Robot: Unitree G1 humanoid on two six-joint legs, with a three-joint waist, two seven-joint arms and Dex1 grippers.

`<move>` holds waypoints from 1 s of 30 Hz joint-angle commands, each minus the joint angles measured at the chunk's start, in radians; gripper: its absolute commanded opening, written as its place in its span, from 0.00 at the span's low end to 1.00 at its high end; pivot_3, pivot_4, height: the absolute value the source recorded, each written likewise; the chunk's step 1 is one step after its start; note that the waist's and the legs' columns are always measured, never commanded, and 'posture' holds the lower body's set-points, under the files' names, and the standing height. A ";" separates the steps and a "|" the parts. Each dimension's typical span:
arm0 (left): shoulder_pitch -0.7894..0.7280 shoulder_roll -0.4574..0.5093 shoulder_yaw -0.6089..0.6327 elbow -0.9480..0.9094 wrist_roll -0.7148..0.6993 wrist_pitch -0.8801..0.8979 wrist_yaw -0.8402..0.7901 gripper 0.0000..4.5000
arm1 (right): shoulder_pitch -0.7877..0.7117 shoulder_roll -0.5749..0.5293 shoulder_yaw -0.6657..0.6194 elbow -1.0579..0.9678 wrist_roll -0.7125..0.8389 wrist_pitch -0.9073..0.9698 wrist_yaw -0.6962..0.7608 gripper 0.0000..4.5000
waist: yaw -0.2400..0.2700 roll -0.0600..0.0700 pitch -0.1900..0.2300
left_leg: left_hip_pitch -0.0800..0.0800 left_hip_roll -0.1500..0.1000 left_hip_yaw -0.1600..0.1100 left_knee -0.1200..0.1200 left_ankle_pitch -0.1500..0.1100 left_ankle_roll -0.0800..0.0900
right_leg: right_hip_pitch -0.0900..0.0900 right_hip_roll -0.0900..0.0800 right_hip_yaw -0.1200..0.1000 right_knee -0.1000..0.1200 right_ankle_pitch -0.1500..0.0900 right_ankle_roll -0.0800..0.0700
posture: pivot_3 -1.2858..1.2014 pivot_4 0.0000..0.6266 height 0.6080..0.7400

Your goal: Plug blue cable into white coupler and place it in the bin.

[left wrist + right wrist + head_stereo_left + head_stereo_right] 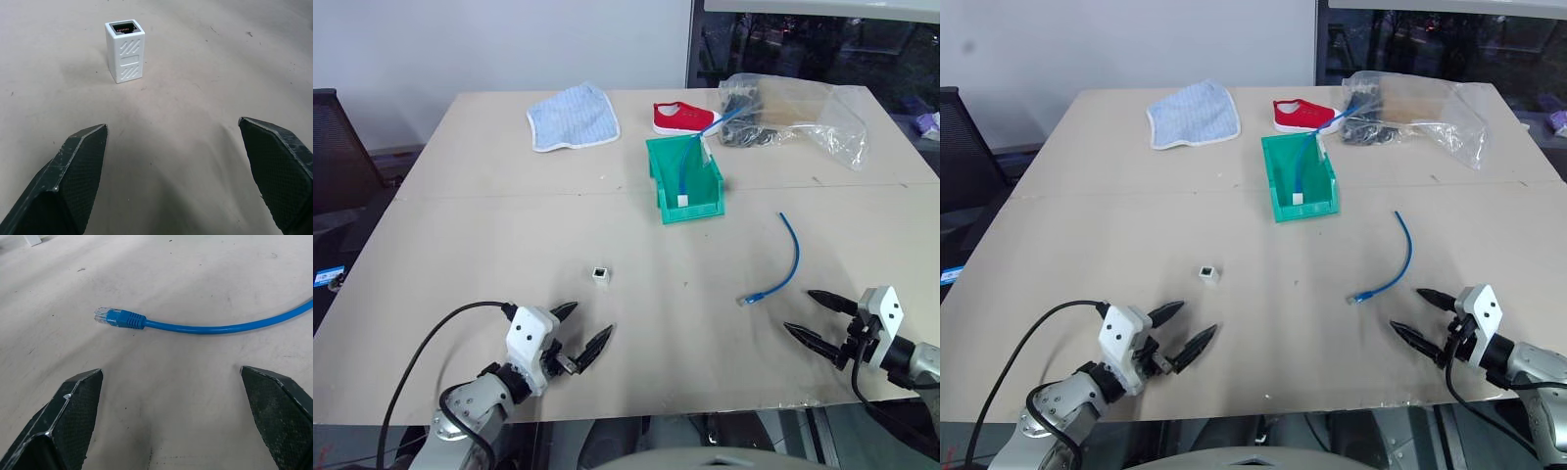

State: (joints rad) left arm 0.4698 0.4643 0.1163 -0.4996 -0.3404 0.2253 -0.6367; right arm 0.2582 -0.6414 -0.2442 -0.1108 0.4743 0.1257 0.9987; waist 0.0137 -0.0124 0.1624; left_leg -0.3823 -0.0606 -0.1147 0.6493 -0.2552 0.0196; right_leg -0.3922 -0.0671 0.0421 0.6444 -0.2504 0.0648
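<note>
The blue cable (787, 257) lies curved on the table at right, its clear plug (103, 316) facing away from my right gripper (815, 315), which stands open and empty a short way before that plug. A small white coupler (599, 276) stands upright, socket up, near the table's middle. My left gripper (580, 331) is open and empty, just short of the coupler (125, 50). The green bin (658, 186) sits beyond, holding a longer blue cable (688, 174) with a white end block.
At the back of the table lie a light-blue cloth (573, 117), a red shoe (682, 117) and a clear plastic bag (793, 116) with dark items. A black chair (337, 147) stands off the left edge.
</note>
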 commanded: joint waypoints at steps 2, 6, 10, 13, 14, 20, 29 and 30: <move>0.002 0.006 0.012 -0.015 -0.016 -0.017 -0.012 0.98 | 0.002 -0.009 -0.024 -0.024 0.003 -0.020 0.004 0.98 | 0.000 0.000 0.000 | 0.000 0.000 0.000 0.000 0.000 0.000 | 0.000 0.000 0.000 0.000 0.000 0.000 | 0.52 0.24 1.00; 0.003 0.007 0.015 -0.015 -0.022 -0.018 -0.016 0.98 | 0.002 -0.007 -0.022 -0.025 0.001 -0.022 0.003 0.98 | 0.000 0.000 0.000 | 0.000 0.000 0.000 0.000 0.000 0.000 | 0.000 0.000 0.000 0.000 0.000 0.000 | 0.52 0.24 1.00; 0.004 0.007 0.016 -0.010 -0.020 -0.022 -0.022 0.98 | 0.001 -0.007 -0.021 -0.023 -0.001 -0.025 0.002 0.98 | 0.000 0.000 0.000 | 0.000 0.000 0.000 0.000 0.000 0.000 | 0.000 0.000 0.000 0.000 0.000 0.000 | 0.52 0.24 1.00; 0.004 0.006 0.013 -0.011 -0.019 -0.021 -0.023 0.98 | 0.000 -0.008 -0.020 -0.022 -0.002 -0.026 0.003 0.98 | 0.000 0.000 0.000 | 0.000 0.000 0.000 0.000 0.000 0.000 | 0.000 0.000 0.000 0.000 0.000 0.000 | 0.52 0.24 1.00; 0.003 0.006 0.012 -0.011 -0.018 -0.021 -0.024 0.98 | -0.001 -0.009 -0.020 -0.020 -0.002 -0.027 0.003 0.98 | 0.000 0.000 0.000 | 0.000 0.000 0.000 0.000 0.000 0.000 | 0.000 0.000 0.000 0.000 0.000 0.000 | 0.52 0.24 1.00; -0.002 0.007 0.012 -0.010 -0.017 -0.021 -0.026 0.98 | -0.008 -0.011 -0.019 -0.013 -0.004 -0.030 0.006 0.98 | 0.000 0.000 0.000 | 0.000 0.000 0.000 0.000 0.000 0.000 | 0.000 0.000 0.000 0.000 0.000 0.000 | 0.52 0.24 1.00; -0.101 0.093 0.007 -0.055 -0.054 0.029 -0.097 0.98 | -0.092 -0.056 0.018 -0.037 -0.016 -0.020 0.049 0.98 | 0.000 0.001 0.001 | 0.000 0.000 0.000 0.000 0.000 0.000 | 0.000 0.000 -0.001 0.000 0.000 0.000 | 0.52 0.24 1.00; -0.122 0.121 0.000 -0.059 -0.054 0.031 -0.123 0.98 | -0.106 -0.068 0.031 -0.034 -0.025 -0.023 0.062 0.98 | 0.000 0.001 0.001 | 0.000 0.000 0.000 0.000 0.000 0.000 | 0.000 0.000 -0.001 0.000 0.000 0.000 | 0.52 0.24 1.00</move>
State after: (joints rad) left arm 0.3589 0.5587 0.1160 -0.5103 -0.3734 0.2554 -0.7213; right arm 0.1627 -0.6901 -0.2212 -0.1161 0.4575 0.1090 1.0382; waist 0.0136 -0.0113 0.1634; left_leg -0.3822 -0.0606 -0.1148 0.6493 -0.2551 0.0197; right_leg -0.3920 -0.0667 0.0411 0.6440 -0.2502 0.0648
